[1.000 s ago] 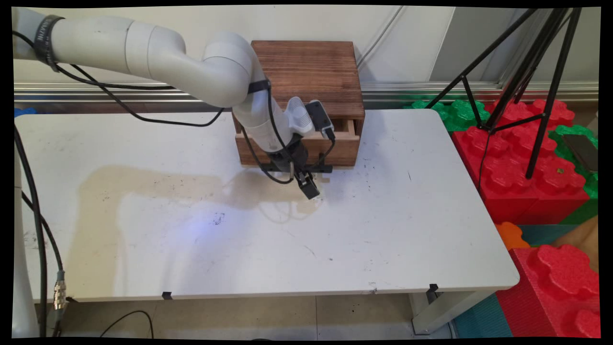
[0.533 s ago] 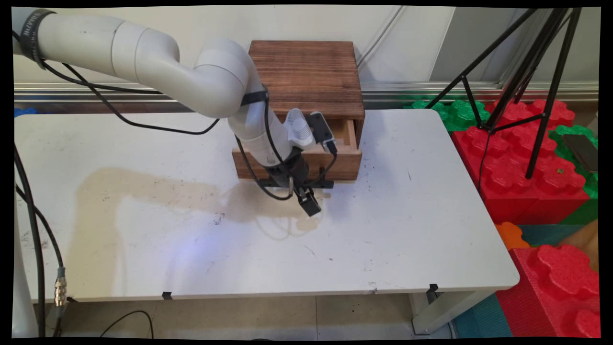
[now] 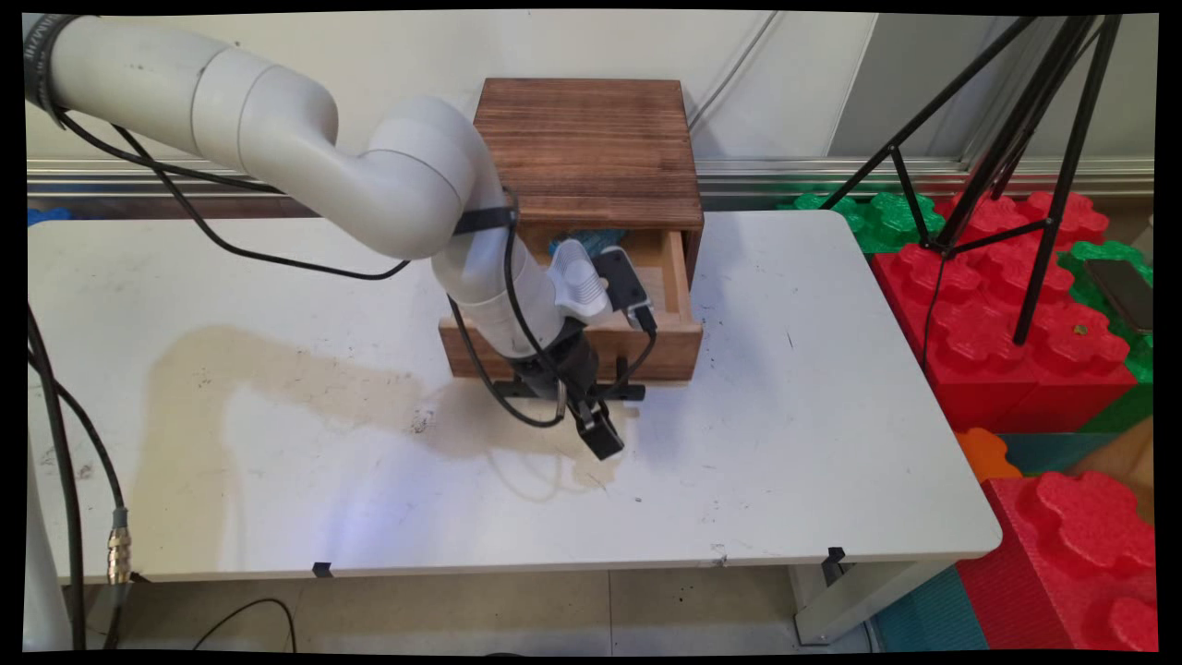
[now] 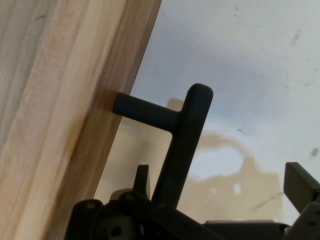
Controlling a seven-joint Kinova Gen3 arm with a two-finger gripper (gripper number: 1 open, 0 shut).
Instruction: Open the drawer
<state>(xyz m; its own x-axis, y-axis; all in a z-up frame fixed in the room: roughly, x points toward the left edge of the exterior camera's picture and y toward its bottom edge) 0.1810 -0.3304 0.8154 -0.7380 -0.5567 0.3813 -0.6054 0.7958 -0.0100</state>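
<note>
One gripper (image 3: 598, 434) of ours sits at the black handle (image 4: 172, 130) of the half-open wooden drawer (image 3: 660, 337) in the box (image 3: 591, 148) on the white table (image 3: 785, 443); its fingers are open and do not clasp it.

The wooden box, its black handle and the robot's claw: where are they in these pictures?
wooden box (image 3: 591, 139), main view, on its dark top panel.
black handle (image 4: 185, 135), hand view, on the upright bar.
claw (image 3: 600, 434), main view, at its fingertips, below the drawer front.

Brown grained drawer box (image 3: 591, 148), black handle (image 4: 180, 135), perhaps teal contents (image 3: 584, 242)
</note>
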